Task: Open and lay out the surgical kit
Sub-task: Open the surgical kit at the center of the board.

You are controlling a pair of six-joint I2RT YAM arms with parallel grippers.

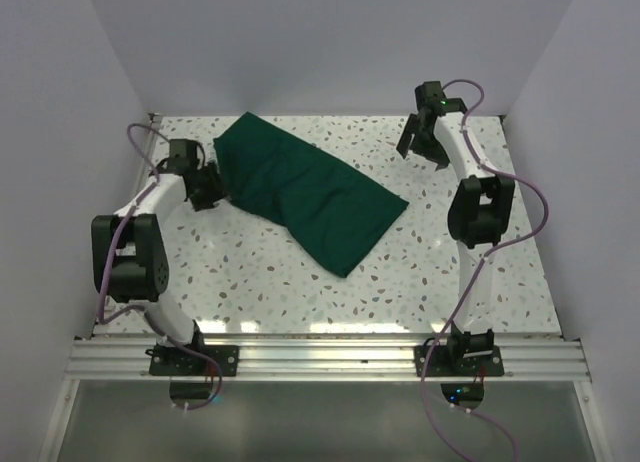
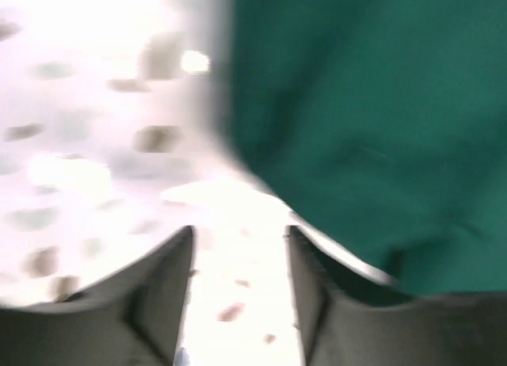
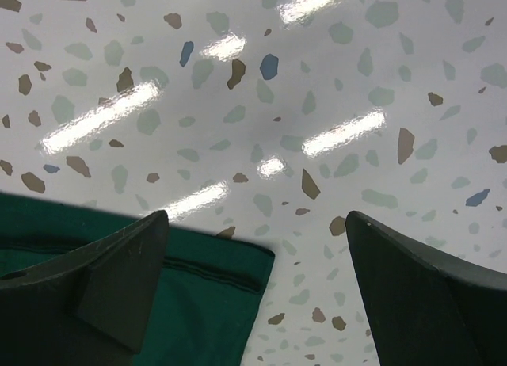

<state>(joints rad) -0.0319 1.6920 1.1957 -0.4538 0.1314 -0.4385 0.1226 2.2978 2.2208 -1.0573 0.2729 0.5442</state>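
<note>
The left gripper (image 2: 240,230) is seen low at the table, its two dark fingers parted with only bare speckled surface between them; nothing is held. This wrist view is blurred, but the edge of the dark green cloth wrap (image 2: 356,128) is seen just beside the finger on the right of the view, and contact cannot be made out. From above, the left gripper (image 1: 208,190) is placed at the left edge of the cloth wrap (image 1: 310,192), near its far end.

The right gripper (image 3: 257,215) is held wide open and empty above the table (image 3: 317,81). A hemmed corner of the cloth wrap (image 3: 198,303) is seen at the lower left of its view. From above, the right gripper (image 1: 422,145) is raised near the far right of the table (image 1: 250,272), apart from the wrap.

The surgical kit is laid as one long folded bundle running diagonally across the middle of the table, from far left to near right. It is closed; no tray or instruments are seen.

The step in hand is judged to be the first opening of the wrap, with a left-hand grasp of the edge being lined up. Next, a single top layer of cloth needs to be pinched and drawn outward without the whole bundle being dragged.
</note>
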